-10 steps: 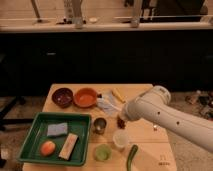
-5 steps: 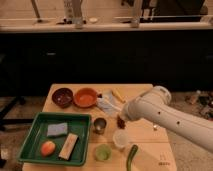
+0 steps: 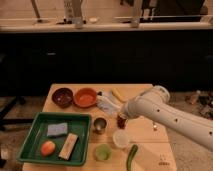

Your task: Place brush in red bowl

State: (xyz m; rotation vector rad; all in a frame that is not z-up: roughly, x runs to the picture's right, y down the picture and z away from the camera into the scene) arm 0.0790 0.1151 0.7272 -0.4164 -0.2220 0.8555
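Observation:
The red bowl [image 3: 85, 97] sits at the back left of the wooden table [image 3: 150, 135], next to a dark bowl [image 3: 62, 96]. Just right of it lies the brush [image 3: 107, 104], a whitish handle with a small dark end pointing toward the bowl. My white arm reaches in from the right. Its gripper [image 3: 121, 120] hangs well above the table at the near right end of the brush, between the brush and a metal cup [image 3: 100, 125]. Whether it touches or holds the brush does not show.
A green tray [image 3: 35, 142] at the front left holds a blue sponge [image 3: 57, 129], an orange fruit [image 3: 48, 148] and a wooden block [image 3: 69, 146]. A white cup [image 3: 121, 138], a green cup [image 3: 103, 152] and a green pepper [image 3: 131, 157] stand near the front edge. A yellowish item [image 3: 119, 94] lies at the back.

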